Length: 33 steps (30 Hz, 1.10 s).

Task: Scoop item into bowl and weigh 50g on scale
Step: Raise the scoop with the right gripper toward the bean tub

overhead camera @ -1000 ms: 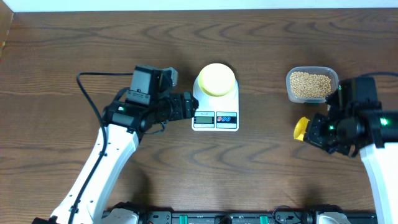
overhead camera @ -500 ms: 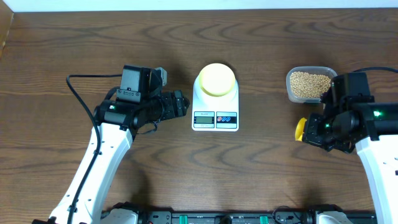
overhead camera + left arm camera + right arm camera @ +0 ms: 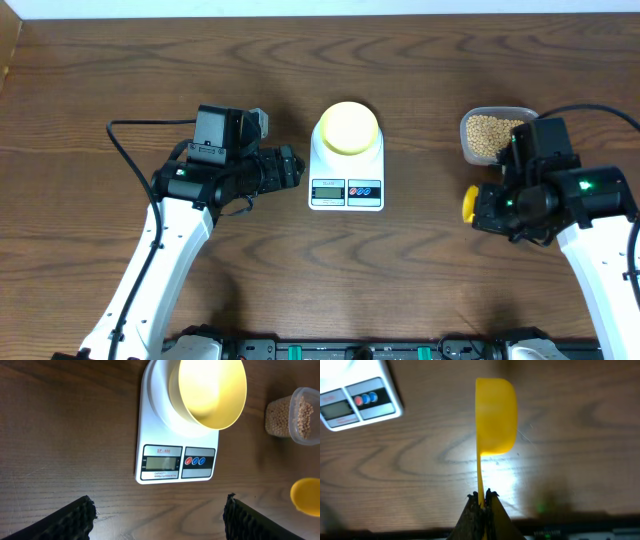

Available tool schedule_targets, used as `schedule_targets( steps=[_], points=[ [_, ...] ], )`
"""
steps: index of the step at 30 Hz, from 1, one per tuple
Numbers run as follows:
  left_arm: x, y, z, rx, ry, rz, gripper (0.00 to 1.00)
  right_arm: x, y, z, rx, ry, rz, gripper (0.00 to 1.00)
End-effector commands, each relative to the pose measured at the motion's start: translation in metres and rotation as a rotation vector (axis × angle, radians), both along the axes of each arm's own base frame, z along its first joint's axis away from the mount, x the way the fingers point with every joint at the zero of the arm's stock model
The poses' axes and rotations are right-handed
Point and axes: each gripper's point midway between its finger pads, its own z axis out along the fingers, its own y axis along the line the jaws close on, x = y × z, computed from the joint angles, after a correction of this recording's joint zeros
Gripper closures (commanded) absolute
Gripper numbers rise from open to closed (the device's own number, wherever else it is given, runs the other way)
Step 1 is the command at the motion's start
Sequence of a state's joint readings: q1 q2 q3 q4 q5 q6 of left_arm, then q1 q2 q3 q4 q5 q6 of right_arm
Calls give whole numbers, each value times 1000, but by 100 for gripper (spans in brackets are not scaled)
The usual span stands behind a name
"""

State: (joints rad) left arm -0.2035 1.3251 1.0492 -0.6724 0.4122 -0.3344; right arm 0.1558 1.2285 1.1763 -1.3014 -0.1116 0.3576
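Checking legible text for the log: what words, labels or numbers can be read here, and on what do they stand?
"SF-400": above the grey display on the white rectangular digital kitchen scale.
Print line under the display: too small to read.
Display digits: not readable.
No text seen on the pale-yellow plastic bowl, clear plastic container or bright yellow plastic scoop.

Overhead looks down; close wrist views share scale [image 3: 346, 190].
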Motion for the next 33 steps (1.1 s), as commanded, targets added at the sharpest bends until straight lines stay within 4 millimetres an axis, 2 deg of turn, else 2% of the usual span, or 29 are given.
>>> schedule_targets(
  steps=[1, 5, 10, 11, 15, 19, 21, 23, 24, 25, 26, 30, 33],
  points=[
    [8, 2, 16, 11, -58, -7, 17, 6, 7, 2, -8, -44, 61, 99],
    [7, 3, 16, 15, -55, -6, 17, 17, 17, 6, 27, -97, 80, 99],
    [7, 3, 16, 18, -56, -3, 18, 25, 20, 9, 39, -133, 85, 99],
    [7, 3, 16, 18, -56, -3, 21, 27, 20, 10, 40, -139, 85, 99],
    [9, 6, 15, 36, -63, 8, 23, 34, 22, 13, 48, -170, 86, 99],
    [12, 23, 9, 124, -64, 60, 47, 48, 25, 19, 52, -237, 102, 99],
    [12, 31, 6, 163, -60, 82, 51, 57, 26, 24, 53, -281, 116, 99],
    [13, 36, 5, 191, -60, 97, 61, 68, 28, 30, 49, -336, 134, 99],
    [13, 38, 4, 203, -62, 104, 67, 73, 28, 33, 43, -366, 149, 99],
    [14, 41, 4, 216, -65, 111, 83, 78, 27, 36, 30, -395, 161, 99],
    [14, 43, 3, 228, -67, 116, 93, 84, 25, 39, 13, -422, 161, 99],
    [18, 54, -3, 289, -63, 149, 92, 101, 14, 49, -67, -502, 142, 99],
    [21, 64, -9, 348, -53, 178, 92, 105, 12, 52, -94, -529, 172, 99]
  ],
)
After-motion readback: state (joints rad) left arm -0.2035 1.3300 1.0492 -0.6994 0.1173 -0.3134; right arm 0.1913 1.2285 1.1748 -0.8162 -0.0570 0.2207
